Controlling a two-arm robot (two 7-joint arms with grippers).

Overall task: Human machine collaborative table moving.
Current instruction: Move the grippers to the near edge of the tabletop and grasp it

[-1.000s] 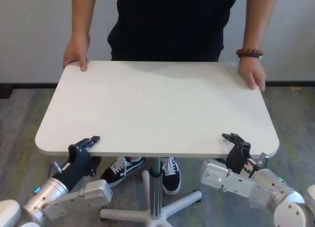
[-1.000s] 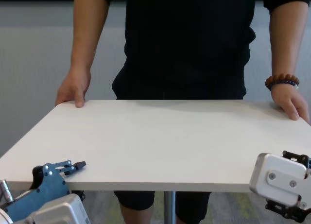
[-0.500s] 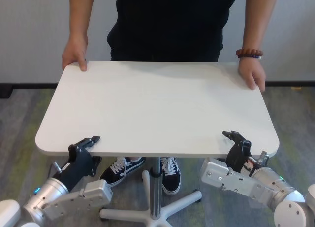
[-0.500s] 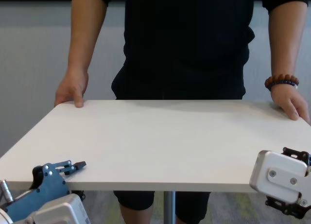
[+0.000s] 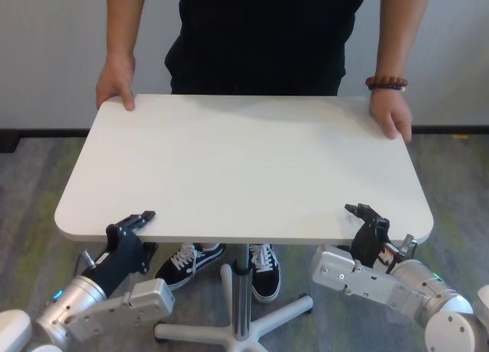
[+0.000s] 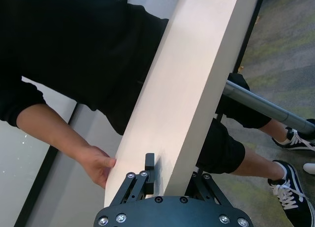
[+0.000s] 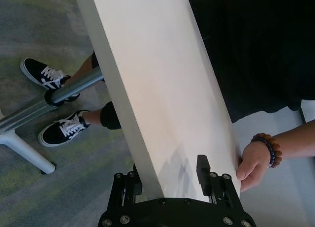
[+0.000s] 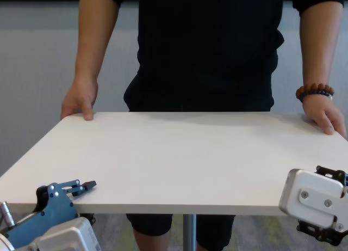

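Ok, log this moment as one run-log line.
left gripper: clamped on table near edge | right gripper: open around near edge | human: both hands on far corners

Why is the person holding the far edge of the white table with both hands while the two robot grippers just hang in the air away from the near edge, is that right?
Not quite. The person does hold the table's far edge with both hands, but the left gripper and right gripper aren't away from it: the wrist views show each one's fingers straddling the near edge, above and below.
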